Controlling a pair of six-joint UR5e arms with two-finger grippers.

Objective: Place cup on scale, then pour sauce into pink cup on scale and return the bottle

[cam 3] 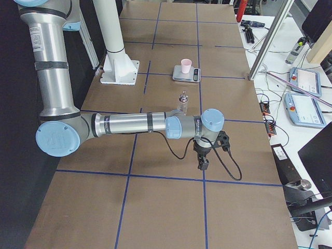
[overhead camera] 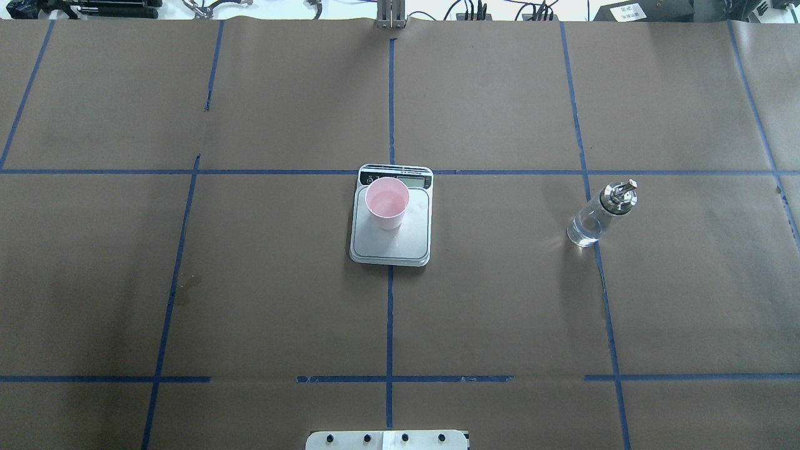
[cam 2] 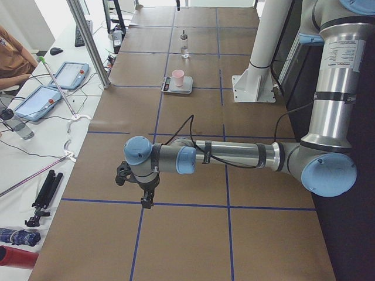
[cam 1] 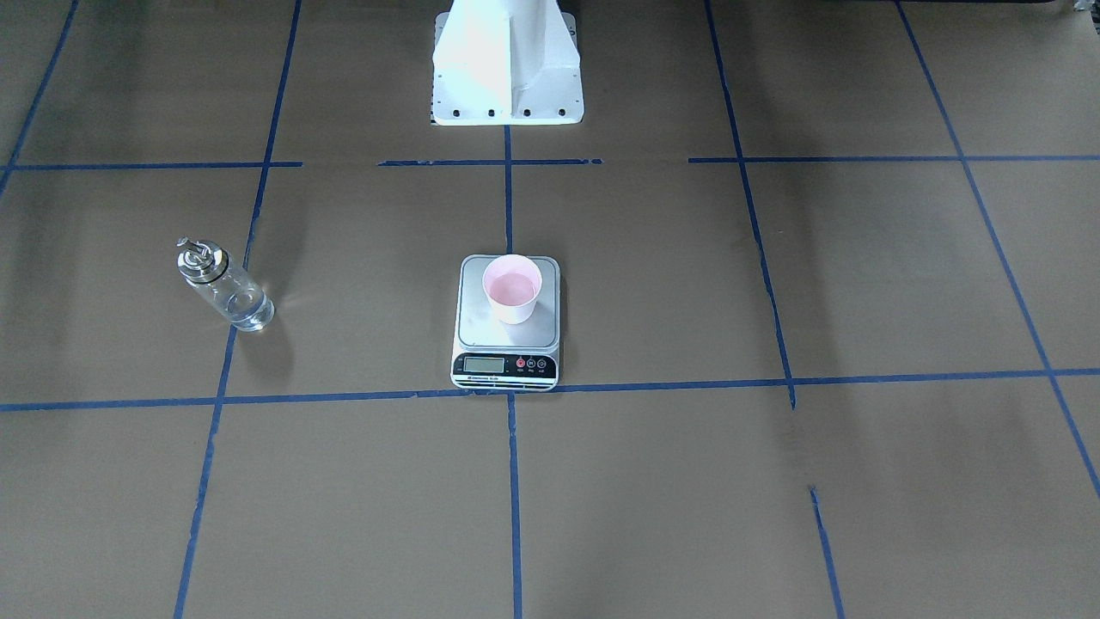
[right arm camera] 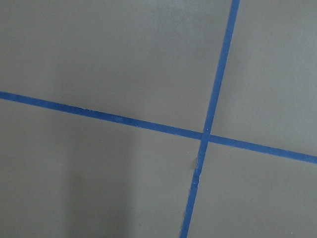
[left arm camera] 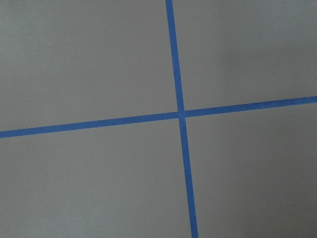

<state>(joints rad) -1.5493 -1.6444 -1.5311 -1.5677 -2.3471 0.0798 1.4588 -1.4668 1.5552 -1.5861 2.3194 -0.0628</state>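
Observation:
The pink cup (cam 1: 512,290) stands upright on the silver-grey scale (cam 1: 481,320) at the table's middle, toward the platform's display end in the overhead view. The clear glass bottle (overhead camera: 597,215) with its silver pourer stands upright alone on the robot's right side, apart from the scale, with clear sauce (overhead camera: 583,231) low inside it. My left gripper (cam 2: 143,196) hangs over bare paper at the near end in the exterior left view. My right gripper (cam 3: 202,161) hangs just past the bottle (cam 3: 182,101). I cannot tell whether either is open. Both wrist views show only brown paper and crossing blue tape.
Blue tape lines divide the brown paper table cover. The white robot pedestal (cam 1: 507,69) stands behind the scale. A side table with tablets (cam 2: 70,75) and cables runs along the far edge, with a person's sleeve (cam 2: 12,55) beside it.

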